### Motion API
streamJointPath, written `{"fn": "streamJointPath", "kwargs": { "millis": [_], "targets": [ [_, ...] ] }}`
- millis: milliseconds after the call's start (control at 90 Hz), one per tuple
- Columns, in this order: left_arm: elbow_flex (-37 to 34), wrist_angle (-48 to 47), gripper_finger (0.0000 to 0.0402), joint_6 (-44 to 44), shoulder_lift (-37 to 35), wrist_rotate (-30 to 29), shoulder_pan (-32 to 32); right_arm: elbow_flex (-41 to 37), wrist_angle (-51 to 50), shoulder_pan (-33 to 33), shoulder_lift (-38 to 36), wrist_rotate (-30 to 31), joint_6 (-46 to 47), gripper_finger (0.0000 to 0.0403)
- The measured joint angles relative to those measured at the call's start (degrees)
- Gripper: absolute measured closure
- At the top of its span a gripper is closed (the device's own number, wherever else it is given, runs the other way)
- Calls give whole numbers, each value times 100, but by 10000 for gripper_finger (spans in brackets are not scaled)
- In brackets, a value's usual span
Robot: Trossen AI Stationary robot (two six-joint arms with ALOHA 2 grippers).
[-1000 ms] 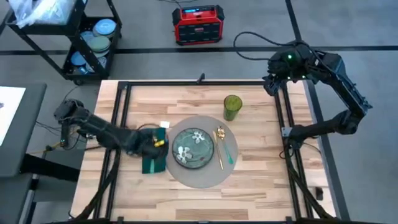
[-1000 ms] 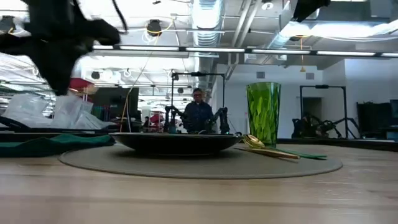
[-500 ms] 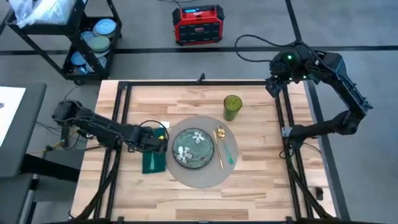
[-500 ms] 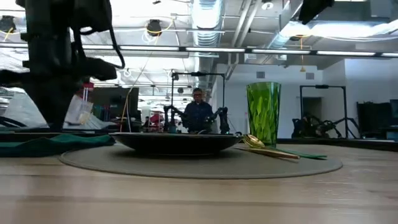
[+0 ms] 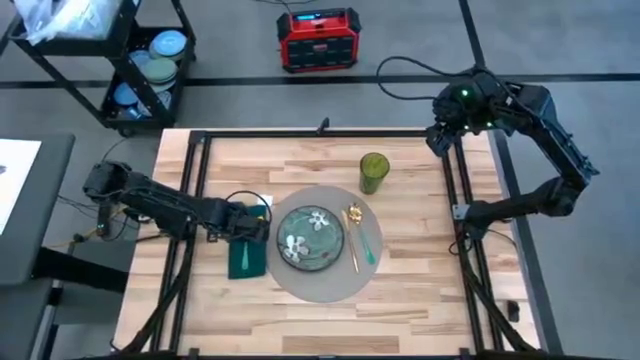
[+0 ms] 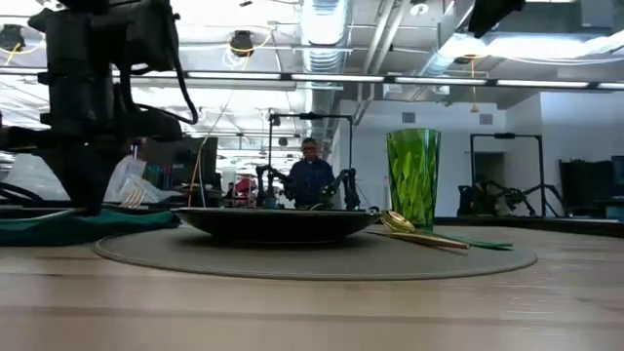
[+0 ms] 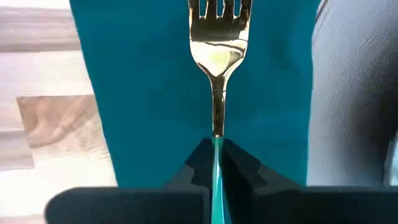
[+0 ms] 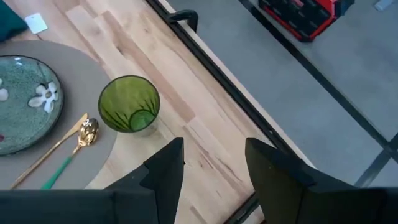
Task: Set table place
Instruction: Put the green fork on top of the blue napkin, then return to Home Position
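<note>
The left end effector (image 7: 214, 163) is gripping a gold fork (image 7: 217, 59) by its handle, holding it over the teal napkin (image 5: 247, 258), just beside the grey mat (image 5: 320, 283). The mat is lying mid-desk (image 5: 420, 300), carrying a green plate (image 5: 310, 238) and a gold spoon (image 5: 354, 232); a green glass (image 5: 374, 171) is standing behind it. The right end effector (image 8: 211, 162) is hanging open above the desk's far right corner.

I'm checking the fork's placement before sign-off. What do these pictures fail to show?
- Fork handle: in the left wrist view the left hand partly covers it.
- Fork from above: in the high view the left arm hides its upper part over the napkin.
- Whether the fork touches the napkin: the low view shows only a blurred glimpse behind the arm.
- Right hand: parked high, past the table corner.
</note>
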Motion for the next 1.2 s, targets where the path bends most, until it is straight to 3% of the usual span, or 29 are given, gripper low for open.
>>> {"fn": "streamJointPath", "kwargs": {
  "millis": [233, 644, 800, 878, 967, 1067, 1133, 1200],
  "targets": [
    [2, 12, 384, 349, 13, -55, 137, 0, -105, 0, 0, -8, 7, 244],
    [2, 293, 297, 526, -35, -101, 256, 0, -320, 0, -45, -98, 56, 244],
    [252, 333, 285, 1053, -608, -145, 396, -4, -107, 3, -584, 210, -388, 249],
    [526, 674, 289, 1651, -1111, -758, 379, -118, 3, -7, -1132, -178, -525, 257],
    [669, 1278, 310, 3121, -1744, -1925, 307, -768, 647, -7, -2027, -1090, -529, 267],
    [484, 2315, 341, 4923, -2411, -3092, 140, -2294, 2408, -1, -3316, -2042, -50, 278],
    [210, 2879, 360, 5590, -2745, -3349, 85, -3580, 3620, -1, -4076, -2307, 463, 284],
    [-91, 3147, 373, 5816, -3010, -3334, 61, -4876, 4191, 3, -4700, -2564, 1092, 286]
  ]
}}
